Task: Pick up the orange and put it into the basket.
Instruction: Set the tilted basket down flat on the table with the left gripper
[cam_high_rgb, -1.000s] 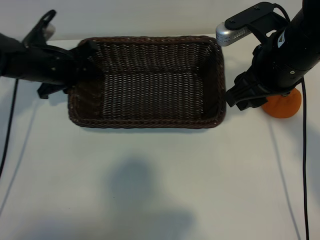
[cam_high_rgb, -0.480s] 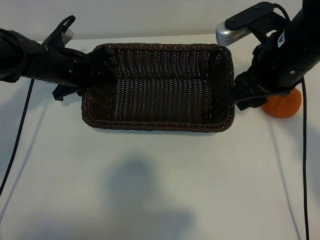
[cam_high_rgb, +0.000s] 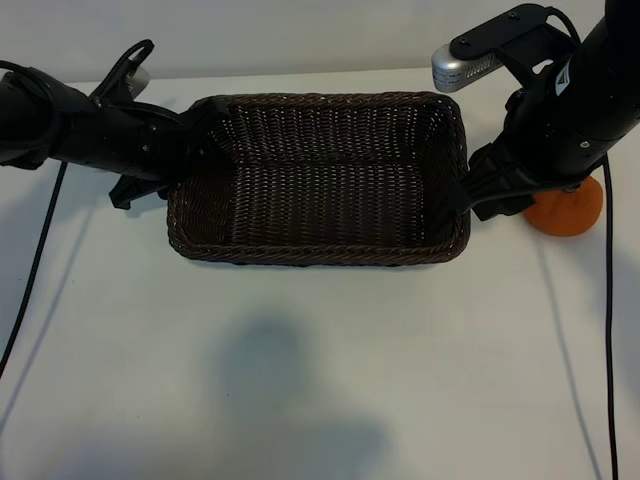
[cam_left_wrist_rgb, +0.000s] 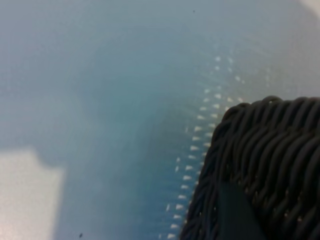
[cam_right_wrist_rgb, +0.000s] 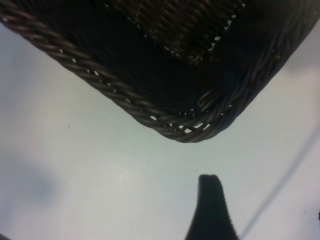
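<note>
Orange (cam_high_rgb: 568, 212) shows only outside; left gripper (cam_high_rgb: 188, 150) seemingly grips basket (cam_high_rgb: 320, 250); right gripper's (cam_high_rgb: 490, 195) jaws part-open, empty.

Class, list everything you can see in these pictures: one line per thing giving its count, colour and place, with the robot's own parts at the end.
basket: one, dark brown wicker, middle of the table, nothing in it.
orange: one, bright orange, on the table beyond the basket's right end, partly hidden behind the right arm.
table: one, white, under everything.
cables: two, black, trailing down the table's left and right sides.
left gripper: one, black, at the basket's left end, gripping its rim.
right gripper: one, black, open, pointing down beside the basket's right end, holding nothing.
</note>
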